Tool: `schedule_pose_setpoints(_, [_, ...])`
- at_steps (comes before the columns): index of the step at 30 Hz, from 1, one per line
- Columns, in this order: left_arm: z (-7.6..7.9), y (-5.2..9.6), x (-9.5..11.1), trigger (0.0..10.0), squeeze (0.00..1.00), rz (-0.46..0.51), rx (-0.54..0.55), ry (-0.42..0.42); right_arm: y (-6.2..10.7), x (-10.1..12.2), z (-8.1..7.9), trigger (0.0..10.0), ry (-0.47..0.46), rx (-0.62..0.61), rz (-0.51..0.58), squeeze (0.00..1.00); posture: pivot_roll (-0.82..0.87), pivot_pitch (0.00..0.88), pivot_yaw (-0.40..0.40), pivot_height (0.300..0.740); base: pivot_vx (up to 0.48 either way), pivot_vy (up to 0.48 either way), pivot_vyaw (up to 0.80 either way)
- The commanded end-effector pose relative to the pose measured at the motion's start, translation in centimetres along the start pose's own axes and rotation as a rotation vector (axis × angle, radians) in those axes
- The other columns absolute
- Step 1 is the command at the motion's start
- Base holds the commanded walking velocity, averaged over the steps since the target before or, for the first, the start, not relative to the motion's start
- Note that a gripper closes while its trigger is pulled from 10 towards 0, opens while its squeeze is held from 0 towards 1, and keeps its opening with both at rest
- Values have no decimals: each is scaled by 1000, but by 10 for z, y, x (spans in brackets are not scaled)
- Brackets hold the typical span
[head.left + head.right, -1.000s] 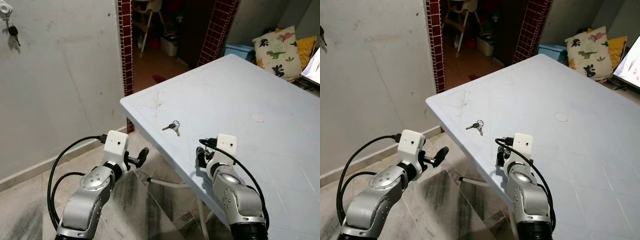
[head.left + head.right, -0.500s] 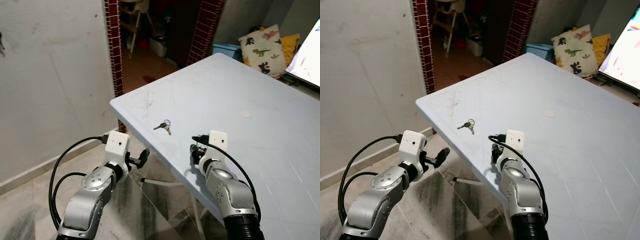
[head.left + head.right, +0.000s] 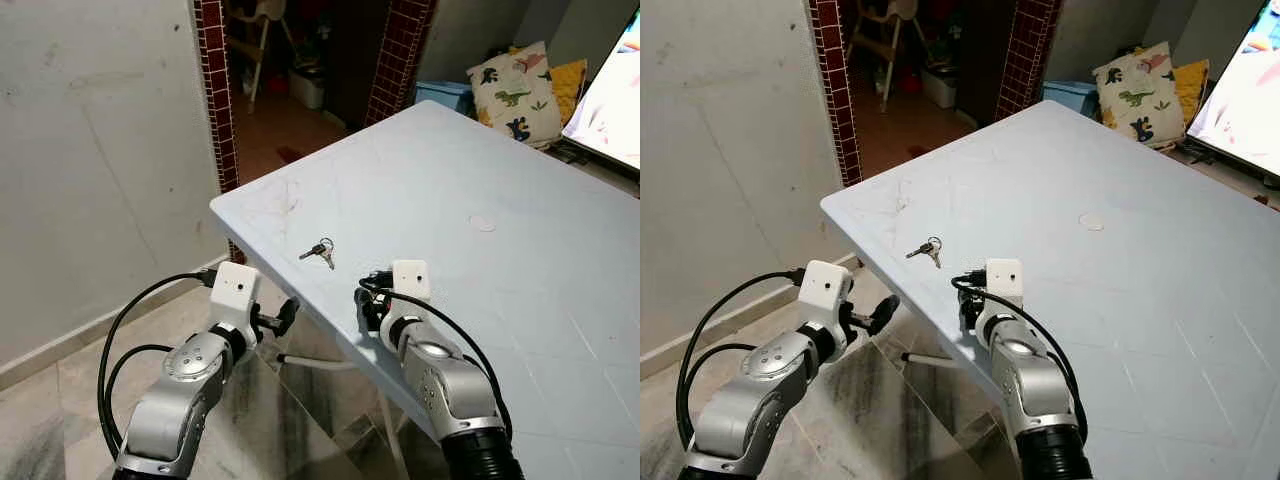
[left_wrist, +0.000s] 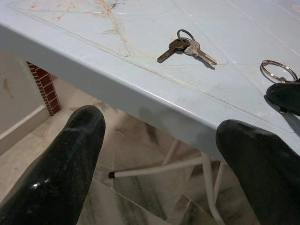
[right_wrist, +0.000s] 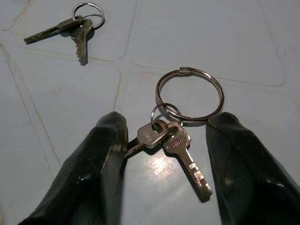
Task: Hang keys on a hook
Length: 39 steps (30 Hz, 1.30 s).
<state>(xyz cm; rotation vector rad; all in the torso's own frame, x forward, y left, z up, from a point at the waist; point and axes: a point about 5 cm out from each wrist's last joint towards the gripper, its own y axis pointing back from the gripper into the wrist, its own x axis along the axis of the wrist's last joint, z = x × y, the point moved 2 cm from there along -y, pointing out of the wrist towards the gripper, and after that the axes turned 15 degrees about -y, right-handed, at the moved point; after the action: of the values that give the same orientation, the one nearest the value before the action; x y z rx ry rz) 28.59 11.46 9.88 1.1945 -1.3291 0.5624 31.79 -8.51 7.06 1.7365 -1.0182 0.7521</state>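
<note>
A lived-in home: pale plastic table [image 3: 520, 170] just ahead of both grippers, dinosaur-print cushion [image 3: 512, 88] and lit television screen [image 3: 610, 95] far beyond, brick-tiled doorway [image 3: 300, 60] ahead, high chair [image 3: 248, 30] inside, marble-patterned floor tiles [image 3: 300, 440] below.

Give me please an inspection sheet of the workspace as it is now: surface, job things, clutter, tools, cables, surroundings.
Surface: pale blue table, scuffed near its corner.
Job's things: small key set lying near the table edge; second key set on a large ring lying between the right tool's fingers. Hook: nothing seen.
Clutter: nothing seen.
Tools: right tool open, at the table around the ringed keys; left tool open, off the table edge.
Cables: black cable looping from the left wrist.
Surroundings: white wall, brick doorway, dinosaur cushion.
</note>
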Motion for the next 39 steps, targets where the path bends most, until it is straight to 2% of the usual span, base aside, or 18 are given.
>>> schedule_pose_setpoints(1, [3,-2,2,10000,0,-1,-11,-4,-1,-19,-13,0,18,66,-82,0,136,50,-88,740,0,0,0])
schedule_pose_setpoints(7, [1,-1,2,10000,0,1,-4,-3,-2,-15,-15,0,87,78,-51,0,141,47,-89,740,0,0,0])
schedule_pose_setpoints(11, [1,-1,3,10000,0,8,0,-2,-4,0,-15,0,128,81,38,0,144,41,-90,740,0,0,0])
schedule_pose_setpoints(18, [2,-3,5,10000,0,21,2,3,-4,27,-14,0,155,62,201,0,144,31,-86,740,0,0,0])
schedule_pose_setpoints(26, [3,-3,5,10000,0,24,2,6,-5,34,-10,0,157,35,258,0,145,25,-85,740,0,0,0])
schedule_pose_setpoints(27, [3,-3,5,10000,0,25,4,7,-5,37,-11,0,165,34,274,98,145,25,-85,740,0,0,0])
schedule_pose_setpoints(29, [3,-3,5,10000,0,25,4,8,-5,38,-11,0,166,37,278,98,145,25,-85,740,0,0,0])
schedule_pose_setpoints(30, [3,-3,5,10000,0,26,4,9,-3,42,-9,3451,173,15,296,1000,144,26,-88,740,0,0,0])
schedule_pose_setpoints(31, [3,-3,6,10000,0,27,4,10,-2,43,-9,6000,173,14,301,1000,144,26,-88,740,0,0,0])
schedule_pose_setpoints(32, [3,-3,6,10000,0,28,4,11,0,44,-9,10000,174,17,306,1000,144,26,-88,740,0,0,0])
schedule_pose_setpoints(34, [3,-4,6,10000,0,30,5,15,4,46,-13,10000,210,33,319,1000,137,28,-89,740,0,0,0])
schedule_pose_setpoints(35, [3,-4,6,10000,0,31,5,16,5,45,-14,10000,215,41,317,922,137,28,-89,740,0,0,0])
schedule_pose_setpoints(36, [3,-4,6,10000,0,32,5,17,6,44,-15,10000,218,46,315,922,136,29,-89,740,0,0,0])
schedule_pose_setpoints(37, [3,-4,6,10000,0,33,4,18,7,42,-14,10000,221,43,315,0,136,29,-89,740,0,0,0])
schedule_pose_setpoints(39, [4,-4,7,10000,0,35,3,20,8,40,-13,10000,221,41,313,0,133,29,-90,740,0,0,0])
